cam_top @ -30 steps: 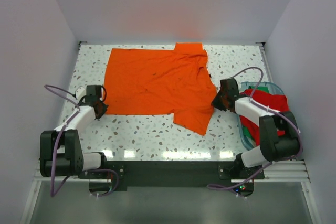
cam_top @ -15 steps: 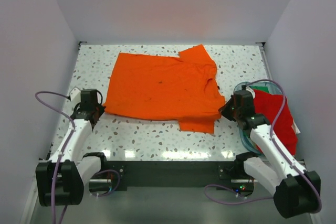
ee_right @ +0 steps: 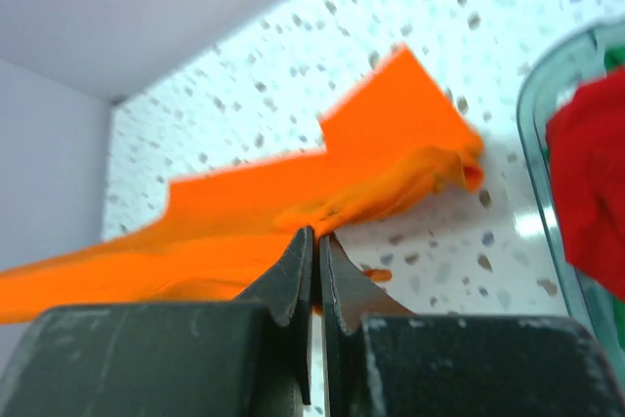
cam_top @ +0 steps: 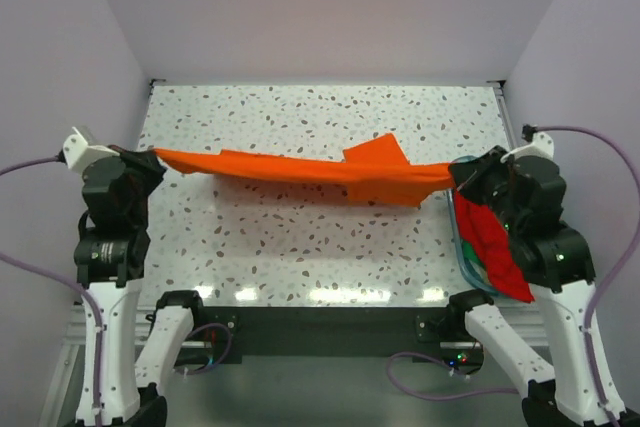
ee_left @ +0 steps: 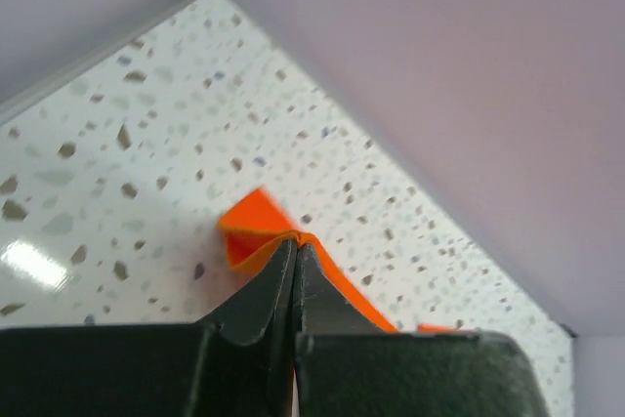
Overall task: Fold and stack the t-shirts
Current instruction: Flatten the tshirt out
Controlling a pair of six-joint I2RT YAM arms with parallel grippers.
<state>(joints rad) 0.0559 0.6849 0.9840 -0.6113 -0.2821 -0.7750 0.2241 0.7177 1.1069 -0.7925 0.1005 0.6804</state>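
Note:
The bright orange t-shirt (cam_top: 300,167) hangs stretched in the air between the two arms, above the speckled table. My left gripper (cam_top: 157,156) is shut on its left corner; in the left wrist view the cloth (ee_left: 259,241) bunches over the closed tips of that gripper (ee_left: 296,244). My right gripper (cam_top: 455,173) is shut on the shirt's right end, and the right wrist view shows the orange cloth (ee_right: 322,192) pinched at that gripper's tips (ee_right: 314,236). A deeper red t-shirt (cam_top: 495,242) lies in the bin at the right, partly hidden by the right arm.
The clear teal-rimmed bin (cam_top: 461,257) stands at the table's right edge, its rim (ee_right: 532,114) also in the right wrist view, with a bit of green cloth (ee_right: 615,54) inside. Pale walls close in the speckled table (cam_top: 300,237) at the back and both sides.
Both arms have risen and moved apart, lifting the orange t-shirt off the table. It lay spread flat before; now it is pulled taut in the air between the grippers.

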